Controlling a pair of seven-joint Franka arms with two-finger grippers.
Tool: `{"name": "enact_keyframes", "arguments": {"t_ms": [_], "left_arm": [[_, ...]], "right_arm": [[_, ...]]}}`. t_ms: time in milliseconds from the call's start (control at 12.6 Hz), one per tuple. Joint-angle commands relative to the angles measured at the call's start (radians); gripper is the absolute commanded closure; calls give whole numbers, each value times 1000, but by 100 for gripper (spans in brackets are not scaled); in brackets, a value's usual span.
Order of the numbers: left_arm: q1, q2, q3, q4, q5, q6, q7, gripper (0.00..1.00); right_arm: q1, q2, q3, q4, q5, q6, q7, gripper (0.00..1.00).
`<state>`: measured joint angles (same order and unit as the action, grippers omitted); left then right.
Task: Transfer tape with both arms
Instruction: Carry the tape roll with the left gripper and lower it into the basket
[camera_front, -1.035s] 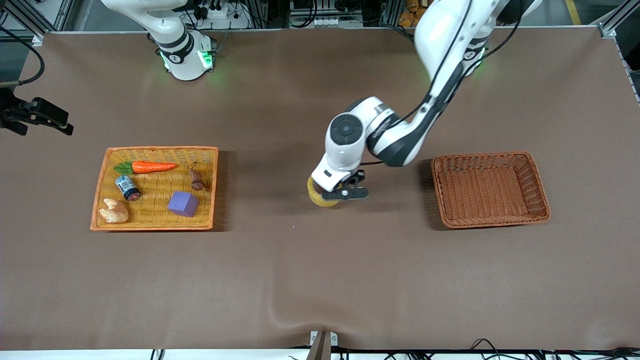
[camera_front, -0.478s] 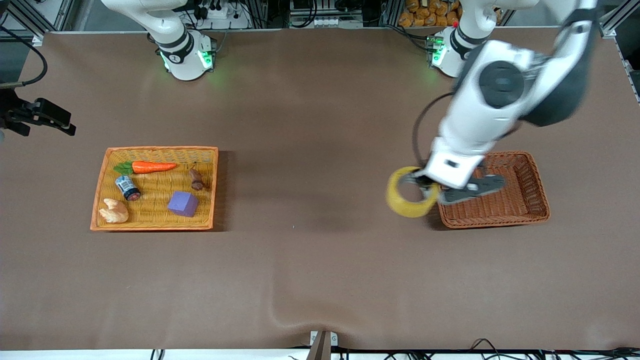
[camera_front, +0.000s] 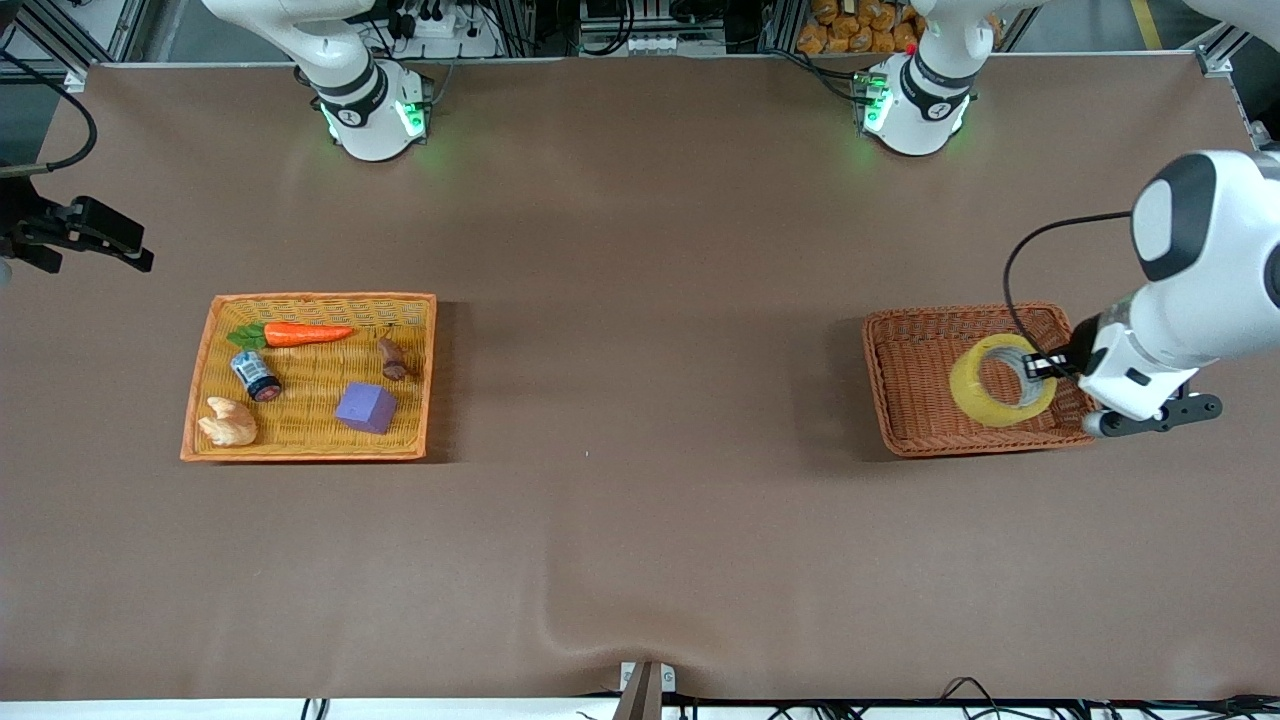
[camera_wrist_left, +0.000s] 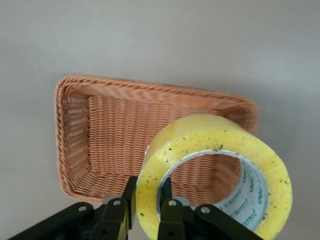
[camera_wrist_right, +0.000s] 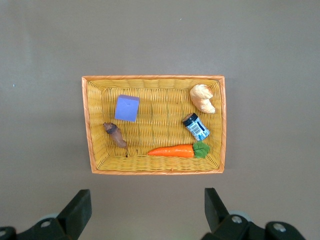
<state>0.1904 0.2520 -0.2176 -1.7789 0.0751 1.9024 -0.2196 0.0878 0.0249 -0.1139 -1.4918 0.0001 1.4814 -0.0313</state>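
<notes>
The tape (camera_front: 965, 392), a yellow ring with a grey-white core, hangs tilted over the brown wicker basket (camera_front: 905, 400) at the left arm's end of the table. My left gripper (camera_front: 1045, 366) is shut on the tape's wall, one finger inside the ring and one outside. The left wrist view shows the tape (camera_wrist_left: 210, 135) pinched in the left gripper (camera_wrist_left: 148, 187), above the basket (camera_wrist_left: 100, 125). My right gripper (camera_wrist_right: 145, 200) is open and empty, high over the table beside the yellow basket (camera_wrist_right: 89, 125). The right arm waits.
The yellow basket (camera_front: 200, 380) at the right arm's end holds a purple cube (camera_front: 365, 407), a carrot (camera_front: 305, 334), a small can (camera_front: 255, 375), a bread-like piece (camera_front: 228, 422) and a brown item (camera_front: 392, 360). The brown basket has nothing lying in it.
My left arm has lifted the tape from the middle of the table and swung it to over the brown basket. The right arm has hardly moved.
</notes>
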Motion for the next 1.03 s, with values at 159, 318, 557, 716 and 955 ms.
{"name": "enact_keyframes", "arguments": {"t_ms": [159, 318, 557, 716, 955], "left_arm": [[129, -86, -14, -440, -14, 412, 147, 100], [138, -41, -13, -516, -9, 574, 151, 100], [136, -16, -13, -522, -9, 600, 149, 14], [129, -22, -14, -504, -9, 593, 151, 0], [126, -77, -58, -420, -11, 562, 135, 0]], "right_arm": [[-14, -10, 10, -8, 23, 5, -2, 0], [-16, -8, 10, -8, 23, 5, -2, 0], [-16, -6, 10, -8, 23, 5, -2, 0], [-16, -6, 10, -8, 23, 5, -2, 0], [-14, -6, 10, -7, 23, 5, -2, 0]]}}
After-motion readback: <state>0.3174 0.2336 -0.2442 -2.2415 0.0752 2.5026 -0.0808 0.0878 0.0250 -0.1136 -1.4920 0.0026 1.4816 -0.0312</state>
